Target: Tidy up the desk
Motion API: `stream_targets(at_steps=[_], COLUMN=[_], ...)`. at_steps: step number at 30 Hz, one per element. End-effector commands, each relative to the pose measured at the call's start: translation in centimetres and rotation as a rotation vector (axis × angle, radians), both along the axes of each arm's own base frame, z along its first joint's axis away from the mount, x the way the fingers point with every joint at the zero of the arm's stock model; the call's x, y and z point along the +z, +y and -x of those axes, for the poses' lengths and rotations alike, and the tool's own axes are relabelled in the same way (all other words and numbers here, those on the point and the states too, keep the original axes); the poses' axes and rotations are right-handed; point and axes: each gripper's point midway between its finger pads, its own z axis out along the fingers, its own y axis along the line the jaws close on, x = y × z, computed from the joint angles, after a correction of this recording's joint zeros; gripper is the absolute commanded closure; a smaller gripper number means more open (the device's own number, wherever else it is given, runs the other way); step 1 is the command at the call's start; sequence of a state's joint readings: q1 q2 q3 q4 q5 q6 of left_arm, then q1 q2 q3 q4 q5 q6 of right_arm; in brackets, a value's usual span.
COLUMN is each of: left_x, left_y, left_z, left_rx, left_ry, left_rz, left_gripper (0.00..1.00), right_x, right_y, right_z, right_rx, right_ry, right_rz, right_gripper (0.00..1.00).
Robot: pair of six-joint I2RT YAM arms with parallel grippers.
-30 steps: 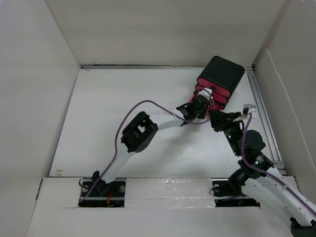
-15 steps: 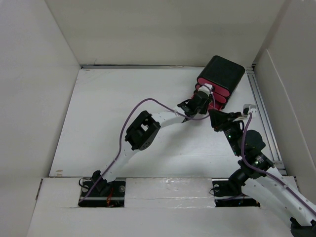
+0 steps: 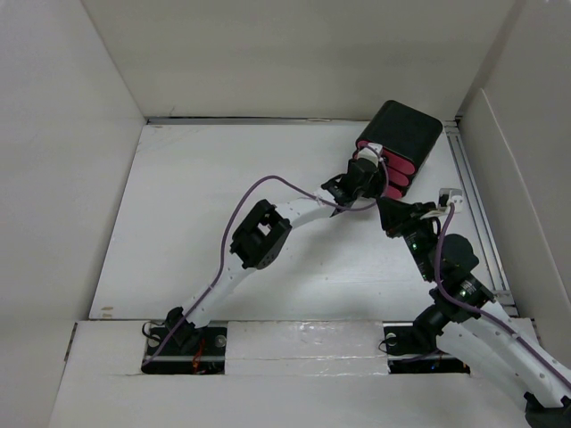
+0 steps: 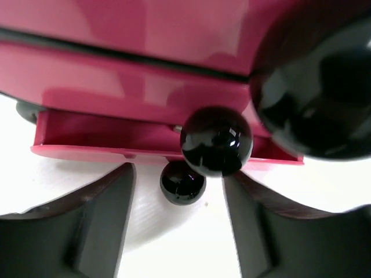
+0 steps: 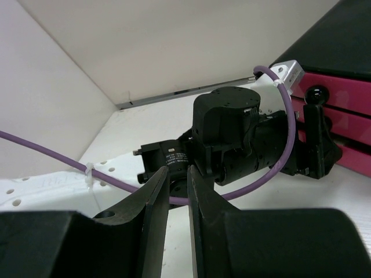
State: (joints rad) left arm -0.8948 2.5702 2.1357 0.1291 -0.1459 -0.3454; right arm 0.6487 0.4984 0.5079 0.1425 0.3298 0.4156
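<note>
The desk [image 3: 205, 205] is a white tabletop between white panel walls. A black box with three pink drawers [image 3: 401, 143] stands at its far right. My left gripper [image 3: 366, 168] is at the drawer fronts. In the left wrist view it [image 4: 179, 194] is open, and the lowest black knob [image 4: 182, 182] sits between its fingers [image 4: 104, 220] without touching them. The bottom drawer [image 4: 116, 136] stands slightly out. My right gripper [image 3: 390, 214] hovers just near of the box. In its own view it [image 5: 178, 176] has only a narrow slit between the fingers, with nothing held.
The left arm's forearm and purple cable [image 3: 268, 185] arch across the middle of the desk. The left wrist [image 5: 243, 139] fills the space in front of my right gripper. A metal rail [image 3: 473, 205] runs along the right wall.
My left gripper has moved away from the bases, closer in to the pink drawer fronts. The right arm has not moved.
</note>
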Motion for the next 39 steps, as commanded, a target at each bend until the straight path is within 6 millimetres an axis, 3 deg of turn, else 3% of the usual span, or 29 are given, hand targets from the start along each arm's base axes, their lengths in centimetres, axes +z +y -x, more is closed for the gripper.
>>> stream_targets(at_steps=[1,5,21,30,39], left_x=[3.4,3.2,2.7,3.7,3.5], left_y=[-1.2,-1.4,-1.8,-2.2,-2.3], left_z=[-1.2,-1.4,-1.5,-1.5,-1.5], left_rx=[0.010,0.012,0.014,0.011,-0.002], left_ry=[-0.057,-0.060,-0.053,-0.042,0.007], left_rz=[0.094,0.102,0.113,0.143,0.142], left_gripper=[0.39,0.30,0.21,0.01,0.01], right_x=[1.4,1.5,1.4,1.6,1.7], right_y=[-0.1,-0.2,-0.4,-0.5,-0.6], right_z=[0.0,0.1,0.2,0.2,0.3], right_rx=[-0.004,-0.008,-0.015,-0.016,-0.020], right_ry=[-0.042,-0.045,-0.045,-0.050,-0.054], right_rz=[-0.034,-0.036,-0.039,-0.043,-0.044], right_gripper=[0.75,0.76,0.75,0.75,0.75])
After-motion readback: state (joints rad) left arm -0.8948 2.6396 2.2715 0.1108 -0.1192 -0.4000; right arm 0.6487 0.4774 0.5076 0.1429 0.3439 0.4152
